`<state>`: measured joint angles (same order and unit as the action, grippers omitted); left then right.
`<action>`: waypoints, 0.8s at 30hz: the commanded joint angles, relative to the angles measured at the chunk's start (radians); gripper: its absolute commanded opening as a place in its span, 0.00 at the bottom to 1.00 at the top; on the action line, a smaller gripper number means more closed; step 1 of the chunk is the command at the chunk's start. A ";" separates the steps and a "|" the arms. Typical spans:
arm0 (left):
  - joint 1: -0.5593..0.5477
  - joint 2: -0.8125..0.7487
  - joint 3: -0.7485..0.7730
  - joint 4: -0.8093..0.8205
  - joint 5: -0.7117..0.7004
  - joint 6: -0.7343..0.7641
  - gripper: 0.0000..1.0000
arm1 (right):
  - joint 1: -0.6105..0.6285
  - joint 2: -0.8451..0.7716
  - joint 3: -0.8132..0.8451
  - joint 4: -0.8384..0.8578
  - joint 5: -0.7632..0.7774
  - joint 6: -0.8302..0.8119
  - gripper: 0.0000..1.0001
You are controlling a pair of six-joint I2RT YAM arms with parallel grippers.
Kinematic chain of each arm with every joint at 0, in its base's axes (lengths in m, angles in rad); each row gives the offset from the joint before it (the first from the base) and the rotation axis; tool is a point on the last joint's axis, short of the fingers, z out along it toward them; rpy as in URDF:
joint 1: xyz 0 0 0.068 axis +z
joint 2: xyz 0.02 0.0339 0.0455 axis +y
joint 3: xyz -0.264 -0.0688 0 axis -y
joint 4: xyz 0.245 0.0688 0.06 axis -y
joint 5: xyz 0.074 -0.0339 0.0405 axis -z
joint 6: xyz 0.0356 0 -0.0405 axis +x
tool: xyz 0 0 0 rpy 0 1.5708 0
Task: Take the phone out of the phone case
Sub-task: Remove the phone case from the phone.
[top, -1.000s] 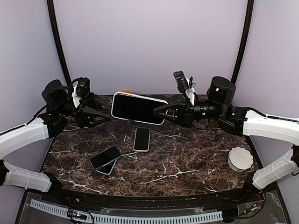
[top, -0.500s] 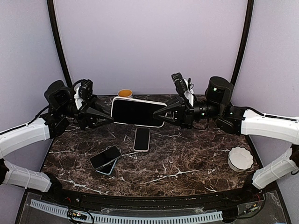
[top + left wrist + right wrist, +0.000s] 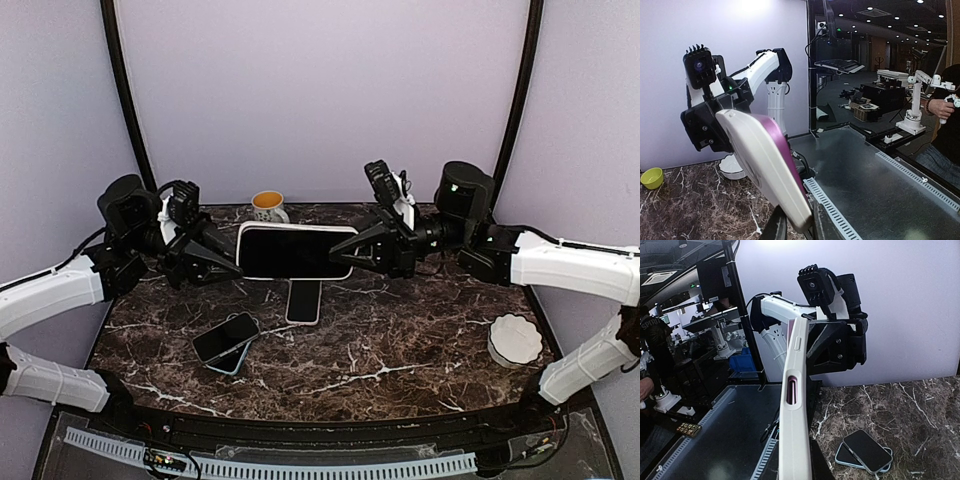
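Phone [image 3: 292, 252], in its phone case [image 3: 794, 440], is held above the table [image 3: 400, 350], left gripper [image 3: 231, 262] and right gripper [image 3: 352, 255] pinching opposite ends, with fingertip contact mostly cut off in wrist views.

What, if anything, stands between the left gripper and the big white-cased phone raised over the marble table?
Nothing visible. The left gripper sits at the left end of the large black-screened phone in a white case, that end between its fingers; the right gripper clamps the other end.
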<state>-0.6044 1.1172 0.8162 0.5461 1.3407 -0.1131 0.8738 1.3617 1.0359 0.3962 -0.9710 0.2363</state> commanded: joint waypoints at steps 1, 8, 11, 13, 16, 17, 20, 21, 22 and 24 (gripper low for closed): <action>-0.037 -0.010 -0.015 -0.012 0.014 0.066 0.05 | 0.016 0.011 0.045 0.056 -0.080 0.003 0.00; -0.064 -0.007 -0.025 -0.032 0.051 0.092 0.02 | 0.027 0.013 0.017 0.065 -0.134 -0.013 0.00; -0.079 -0.010 -0.034 -0.057 0.060 0.139 0.02 | 0.036 0.016 0.011 0.055 -0.156 -0.035 0.00; -0.089 -0.013 -0.035 -0.099 0.057 0.187 0.01 | 0.042 0.024 0.022 0.031 -0.171 -0.051 0.00; -0.096 -0.016 -0.040 -0.146 0.053 0.236 0.00 | 0.051 0.038 0.042 -0.018 -0.190 -0.080 0.00; -0.096 -0.016 -0.041 -0.151 0.049 0.246 0.00 | 0.053 0.043 0.050 -0.030 -0.192 -0.088 0.00; -0.098 -0.016 -0.039 -0.175 0.040 0.270 0.00 | 0.060 0.054 0.069 -0.076 -0.201 -0.115 0.00; -0.098 -0.016 -0.039 -0.179 0.032 0.278 0.00 | 0.062 0.057 0.073 -0.084 -0.201 -0.120 0.00; -0.097 -0.016 -0.037 -0.187 0.029 0.282 0.00 | 0.063 0.057 0.075 -0.092 -0.198 -0.124 0.00; -0.098 -0.018 -0.034 -0.200 0.016 0.289 0.01 | 0.065 0.046 0.077 -0.120 -0.164 -0.149 0.00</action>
<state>-0.6960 1.1053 0.7807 0.3847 1.4216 0.1291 0.9035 1.4094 1.0687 0.2874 -1.1572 0.1272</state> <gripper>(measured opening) 0.164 0.096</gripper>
